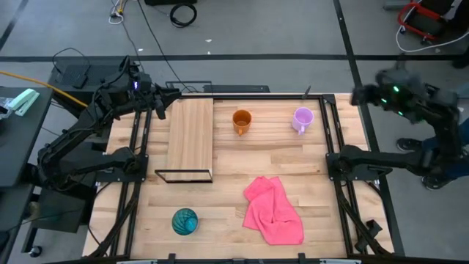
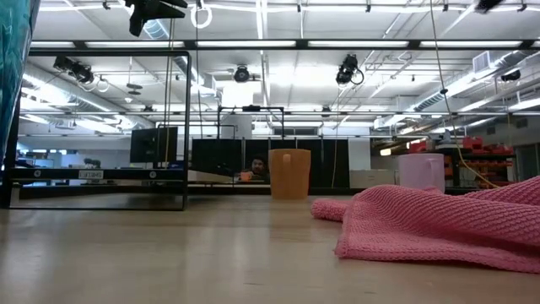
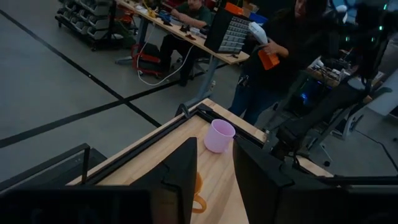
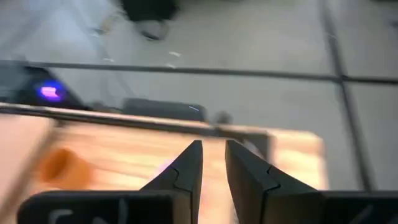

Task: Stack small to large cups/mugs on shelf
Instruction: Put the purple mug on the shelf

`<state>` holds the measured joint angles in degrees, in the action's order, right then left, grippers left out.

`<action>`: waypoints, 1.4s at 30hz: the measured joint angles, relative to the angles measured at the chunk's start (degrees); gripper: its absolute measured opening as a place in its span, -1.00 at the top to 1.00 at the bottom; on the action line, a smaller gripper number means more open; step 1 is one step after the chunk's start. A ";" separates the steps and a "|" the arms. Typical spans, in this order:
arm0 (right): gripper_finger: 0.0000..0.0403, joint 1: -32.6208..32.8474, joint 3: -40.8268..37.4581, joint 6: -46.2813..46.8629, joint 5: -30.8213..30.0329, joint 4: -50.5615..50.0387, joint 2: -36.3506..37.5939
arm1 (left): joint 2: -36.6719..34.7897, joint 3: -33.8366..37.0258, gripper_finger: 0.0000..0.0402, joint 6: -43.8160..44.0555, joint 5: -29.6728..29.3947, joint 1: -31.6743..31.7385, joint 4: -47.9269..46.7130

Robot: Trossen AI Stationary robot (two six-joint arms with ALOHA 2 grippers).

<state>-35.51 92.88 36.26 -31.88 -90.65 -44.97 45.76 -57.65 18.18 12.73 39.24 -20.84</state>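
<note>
The shelf (image 1: 190, 139), a long light-wood board on a thin black frame, lies on the left half of the wooden table (image 1: 293, 158), its length running from the far edge toward the middle. Nothing stands on it. The orange mug (image 1: 242, 121) sits just to the right of the shelf near the far edge, and the pale purple mug (image 1: 303, 119) is further right, apart from it. The teal patterned cup (image 1: 185, 221) stands alone near the front left corner. A crumpled pink cloth (image 1: 272, 210) lies front of centre (touching no cup).

The left gripper (image 1: 170, 94) hangs above the far left corner by the shelf's end, its fingers (image 3: 180, 180) parted with a gap, holding nothing. The right gripper (image 1: 359, 94) is raised beyond the far right corner, its fingers (image 4: 186, 171) slightly apart and empty.

A person (image 3: 273, 56) stands beyond the table
</note>
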 joint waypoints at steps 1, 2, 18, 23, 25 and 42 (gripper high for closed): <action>0.62 -0.03 -0.19 0.54 -1.29 0.35 1.61 | 0.00 0.00 0.45 0.02 0.00 0.01 0.08; 0.62 -0.02 -0.34 0.60 -1.76 1.11 3.71 | 0.00 0.00 0.45 0.02 0.00 0.01 0.10; 0.62 0.02 -10.29 6.23 -3.74 0.57 11.06 | 1.21 0.00 0.44 0.65 0.00 -0.02 -0.09; 0.62 0.03 -18.53 9.10 1.29 0.60 8.57 | 2.84 0.00 0.44 0.68 0.00 -0.02 -0.31; 0.62 0.02 -22.02 10.33 4.31 0.64 6.38 | 3.61 0.00 0.45 0.69 0.00 -0.02 -0.35; 0.62 -3.89 -30.62 2.72 22.54 26.14 -22.98 | 5.25 0.00 0.44 0.59 0.00 -0.02 -0.44</action>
<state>-39.39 62.26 38.98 -9.34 -64.51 -67.94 51.00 -57.65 18.77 12.73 39.22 -21.28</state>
